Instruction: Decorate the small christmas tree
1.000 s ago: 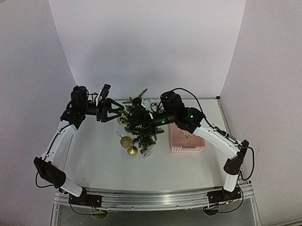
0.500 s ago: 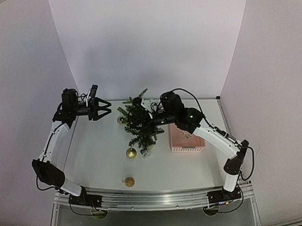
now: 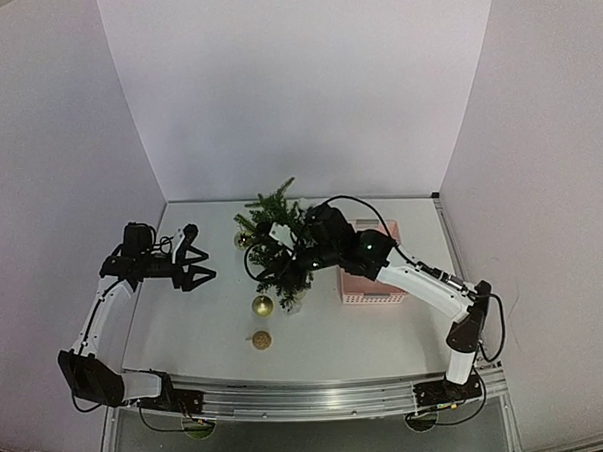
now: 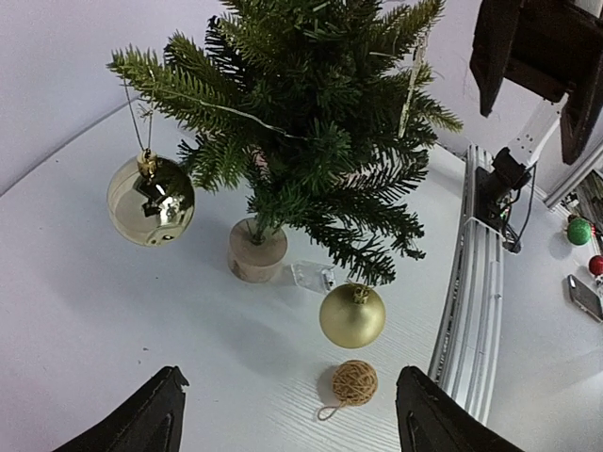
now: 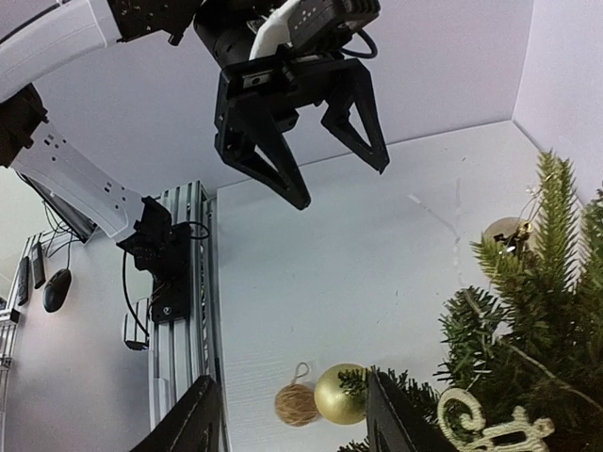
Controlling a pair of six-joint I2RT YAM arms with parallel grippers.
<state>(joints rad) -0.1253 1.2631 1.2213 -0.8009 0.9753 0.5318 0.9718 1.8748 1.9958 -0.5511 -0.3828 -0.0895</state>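
Green small christmas tree (image 3: 274, 209) stands upright at mid-table on its pale base. I note the left gripper (image 3: 204, 265) well apart to its left, jaws spread, empty. The right gripper (image 5: 292, 379) is close to the tree's branches, jaws parted, gripping nothing.

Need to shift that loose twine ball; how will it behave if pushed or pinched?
Round and lying free on the table, the twine ball would probably roll when pushed. Its wound fibre looks rough and light, so likely grippy, not fragile.
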